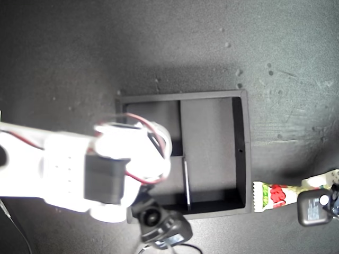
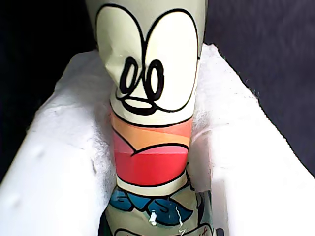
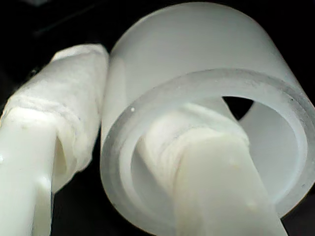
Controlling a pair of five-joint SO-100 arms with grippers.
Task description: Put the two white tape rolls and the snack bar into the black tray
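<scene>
White tape roll (image 3: 197,98) between my second gripper's (image 3: 123,162) fingers (image 3: 59,128).

I am looking down on a dark grey, speckled tabletop (image 1: 159,47); light is glaring brightest toward its right side.

The exterior view looked straight down on the worktop (image 1: 79,47) from well above. Each wrist view sat very close behind my gripper's fingers: the first shared the snack bar (image 2: 150,123) with the overhead, the second only a tape roll (image 3: 206,98).
</scene>
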